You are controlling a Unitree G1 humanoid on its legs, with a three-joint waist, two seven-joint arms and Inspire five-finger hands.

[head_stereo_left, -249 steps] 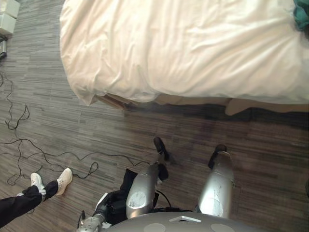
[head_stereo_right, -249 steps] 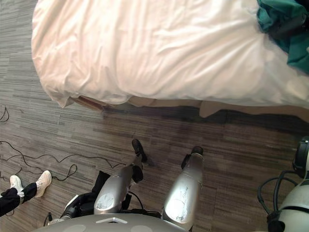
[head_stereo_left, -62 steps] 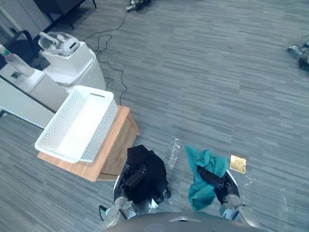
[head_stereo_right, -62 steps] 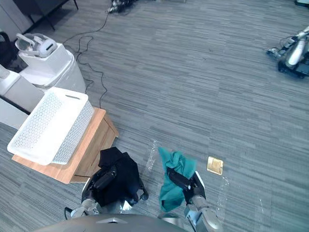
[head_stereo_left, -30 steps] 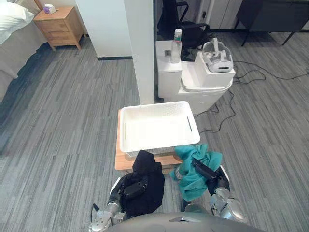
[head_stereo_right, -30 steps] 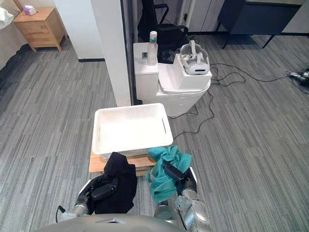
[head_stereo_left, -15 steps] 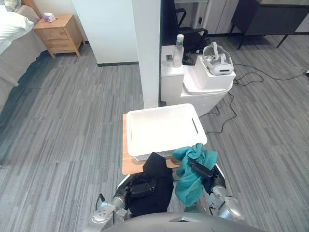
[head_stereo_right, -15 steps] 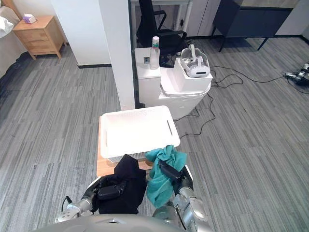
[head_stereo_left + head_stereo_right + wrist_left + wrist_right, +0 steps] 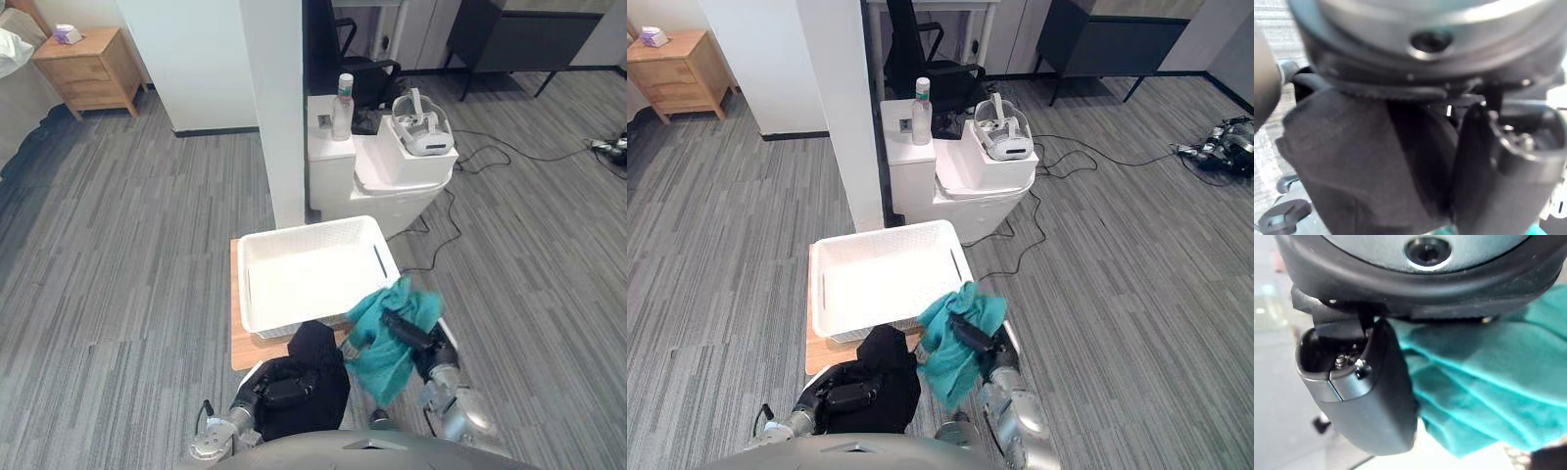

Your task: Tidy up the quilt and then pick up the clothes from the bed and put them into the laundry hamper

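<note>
Lifted teal cloth (image 9: 387, 345) reaches hamper (image 9: 304, 274) corner; grey plank floor (image 9: 127, 255).

Bright, even indoor light falls from overhead on the grey floor (image 9: 118, 294); shadows are soft and short. The white hamper (image 9: 313, 274) glares, nearly washed out. Straight lines bow towards the head views' edges. Close up, the teal garment (image 9: 1488, 382) is well lit; the black garment (image 9: 1352, 161) is dim, its folds perhaps lost in shade.
</note>
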